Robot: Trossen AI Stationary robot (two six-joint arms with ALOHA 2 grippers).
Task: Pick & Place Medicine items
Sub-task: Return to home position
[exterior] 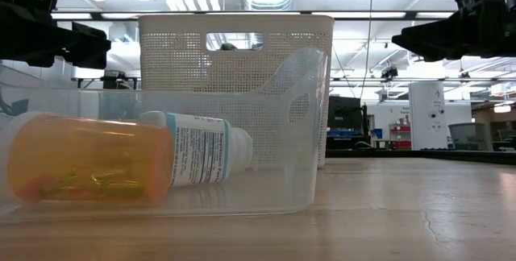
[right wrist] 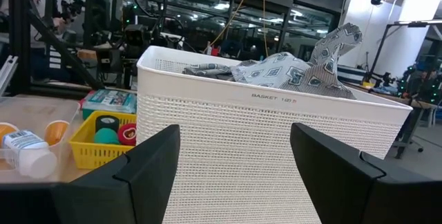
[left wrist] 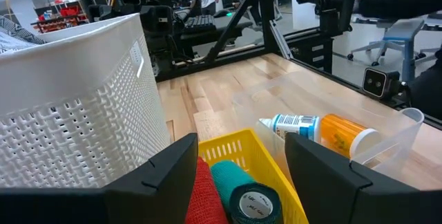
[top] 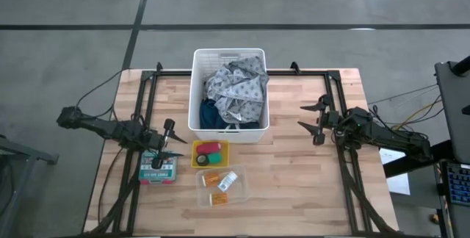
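The medicine items lie near the table's front middle. A yellow tray [top: 210, 153] holds a pink-red cylinder [left wrist: 204, 196] lying on its side and a dark green roll [left wrist: 243, 195] standing on end. A clear tub [top: 221, 184] holds orange pill bottles [exterior: 89, 168] and a white labelled bottle [exterior: 197, 148], also on their sides. A teal and white box [top: 160, 169] lies flat left of the tray. My left gripper [top: 175, 139] hovers open above the box, pointing at the tray. My right gripper [top: 302, 117] hangs open right of the basket, pointing at it.
A white perforated basket [top: 228, 95] stands at the far middle, with a grey patterned cloth [top: 236, 87] and a teal-blue cloth [top: 209, 113] inside. Black frame rails [top: 143, 106] run along both table sides. Bare wood [top: 294, 179] lies right of the clear tub.
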